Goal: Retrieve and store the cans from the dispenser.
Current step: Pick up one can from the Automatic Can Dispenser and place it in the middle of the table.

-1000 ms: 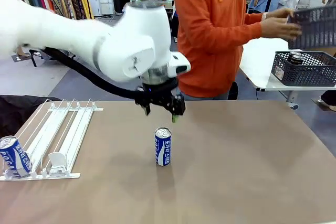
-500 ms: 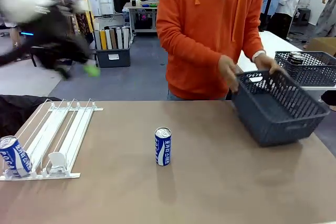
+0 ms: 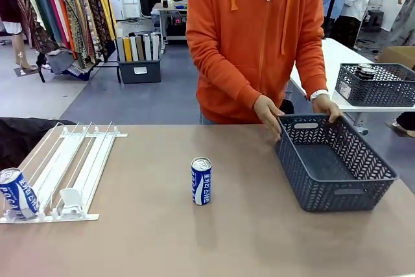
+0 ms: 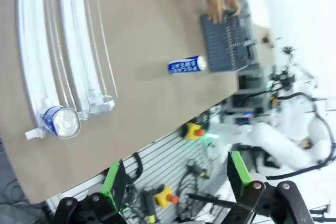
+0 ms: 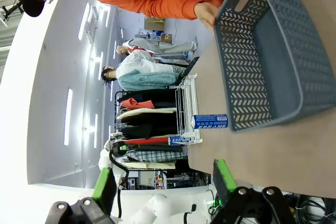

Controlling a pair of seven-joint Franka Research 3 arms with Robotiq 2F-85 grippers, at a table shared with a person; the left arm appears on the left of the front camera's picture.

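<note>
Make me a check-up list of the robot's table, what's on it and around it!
Surface: brown table, no spills seen.
Job's things: blue can upright mid-table; another can at the dispenser front; grey basket with the person's hands on its far rim.
Clutter: nothing seen.
Hands: left hand open, empty; right hand open, empty.
Cables: black cables off the table.
Surroundings: clothes rack; second basket on a side table.

Lab hall: clothes rack [image 3: 61, 4], worktables [image 3: 318, 72].
</note>
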